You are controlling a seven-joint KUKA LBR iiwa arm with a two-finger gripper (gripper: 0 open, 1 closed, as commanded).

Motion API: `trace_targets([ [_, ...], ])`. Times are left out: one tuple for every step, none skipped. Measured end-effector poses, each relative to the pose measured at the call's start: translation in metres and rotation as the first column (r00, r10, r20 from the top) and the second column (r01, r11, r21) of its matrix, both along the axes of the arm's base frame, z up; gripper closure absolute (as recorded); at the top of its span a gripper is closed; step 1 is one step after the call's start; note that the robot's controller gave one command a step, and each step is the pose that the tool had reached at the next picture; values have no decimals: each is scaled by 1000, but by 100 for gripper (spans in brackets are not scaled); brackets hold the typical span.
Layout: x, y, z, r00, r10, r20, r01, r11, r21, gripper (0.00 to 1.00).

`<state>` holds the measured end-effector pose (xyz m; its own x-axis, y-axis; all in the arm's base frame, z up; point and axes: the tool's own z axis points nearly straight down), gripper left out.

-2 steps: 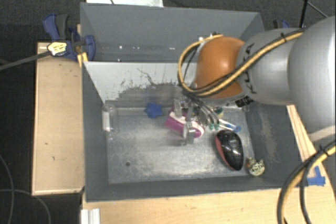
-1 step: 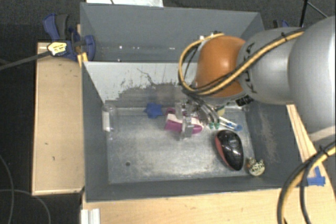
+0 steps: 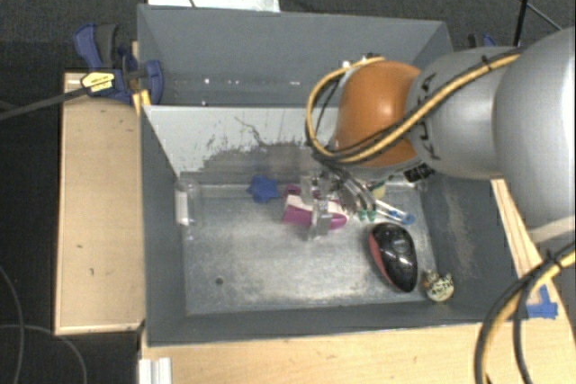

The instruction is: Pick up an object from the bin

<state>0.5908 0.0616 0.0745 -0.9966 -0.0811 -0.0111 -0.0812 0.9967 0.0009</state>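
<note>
The pincer (image 3: pixel 319 213) is lowered onto a magenta-and-white thing (image 3: pixel 295 213) mid-bin (image 3: pixel 270 288), near the back wall; its state cannot be told. A blue piece (image 3: pixel 263 188) lies beside, a black mouse (image 3: pixel 394 256) nearer the right wall. The thing's long axis follows the back wall.

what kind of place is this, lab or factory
Probably a robotics lab's test setup: a robot arm reaches into a grey metal bin of odd loose items, such as a black computer mouse.
</note>
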Motion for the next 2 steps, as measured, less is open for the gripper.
trace_targets([
  [0, 0, 0, 1000, -3, 0, 3, 1000, 0, 100],
  [-1, 1, 0, 994, 106, -1, -106, 994, -2, 100],
])
